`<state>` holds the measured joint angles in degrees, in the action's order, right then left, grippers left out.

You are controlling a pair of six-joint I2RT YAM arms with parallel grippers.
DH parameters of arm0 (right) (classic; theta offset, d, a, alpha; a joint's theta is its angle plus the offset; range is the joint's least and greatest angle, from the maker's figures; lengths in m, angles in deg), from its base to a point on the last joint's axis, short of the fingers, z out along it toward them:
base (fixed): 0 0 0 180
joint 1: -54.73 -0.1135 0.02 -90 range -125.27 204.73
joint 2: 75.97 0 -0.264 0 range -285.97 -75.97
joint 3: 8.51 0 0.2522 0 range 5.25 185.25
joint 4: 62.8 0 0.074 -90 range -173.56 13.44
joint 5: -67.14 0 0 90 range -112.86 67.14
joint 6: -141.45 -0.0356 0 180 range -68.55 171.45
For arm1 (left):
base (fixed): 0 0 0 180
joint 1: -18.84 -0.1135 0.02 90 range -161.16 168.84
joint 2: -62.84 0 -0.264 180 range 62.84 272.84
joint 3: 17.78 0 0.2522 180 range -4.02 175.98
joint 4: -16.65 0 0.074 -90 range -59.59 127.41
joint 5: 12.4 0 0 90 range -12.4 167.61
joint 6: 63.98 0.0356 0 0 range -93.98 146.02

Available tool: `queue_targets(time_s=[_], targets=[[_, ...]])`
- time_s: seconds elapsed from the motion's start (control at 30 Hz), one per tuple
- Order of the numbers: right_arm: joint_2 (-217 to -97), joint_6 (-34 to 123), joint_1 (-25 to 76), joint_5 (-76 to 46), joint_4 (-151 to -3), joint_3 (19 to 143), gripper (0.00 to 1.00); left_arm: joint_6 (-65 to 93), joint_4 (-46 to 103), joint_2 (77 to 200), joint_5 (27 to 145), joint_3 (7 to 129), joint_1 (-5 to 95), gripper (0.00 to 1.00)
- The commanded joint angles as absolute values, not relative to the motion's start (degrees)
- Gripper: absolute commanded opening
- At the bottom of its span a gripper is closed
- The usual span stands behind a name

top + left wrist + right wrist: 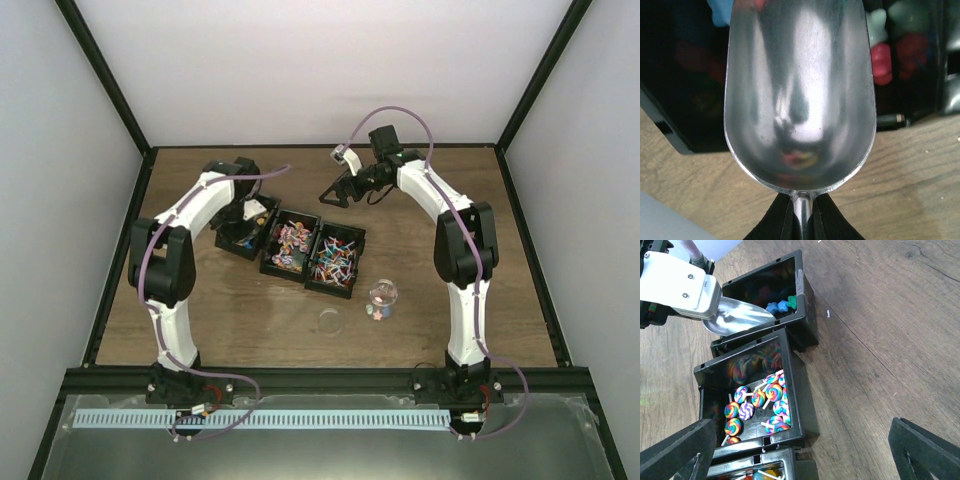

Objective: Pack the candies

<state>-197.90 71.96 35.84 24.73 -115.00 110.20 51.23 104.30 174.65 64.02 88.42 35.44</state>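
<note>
The candies lie in three black bins set in a row: small blue and green pieces (780,306) in the left bin (243,246), swirled lollipops (760,400) in the middle bin (268,262), more sweets (335,262) in the right one. My left gripper (802,220) is shut on the handle of a silver scoop (800,90). The scoop's bowl reaches over the near rim of the left bin and looks empty. My right gripper (800,455) is open and empty, held above the wood just behind the right bin.
A small clear jar (382,297) with a few sweets inside stands on the table in front of the right bin. Its round clear lid (330,321) lies to the jar's left. Dark frame rails border the wooden table (458,177).
</note>
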Motion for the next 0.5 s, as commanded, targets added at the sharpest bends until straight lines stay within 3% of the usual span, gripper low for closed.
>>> queue_targets(time_s=[0.0,0.47], targets=[[-196.7,72.2,35.8,24.4,-116.2,110.6,0.97,55.4,99.5,174.9,65.6,88.5,35.1,0.04],[-196.1,71.9,35.9,23.8,-116.8,110.3,0.97,55.9,86.3,176.4,72.6,80.3,35.0,0.04]])
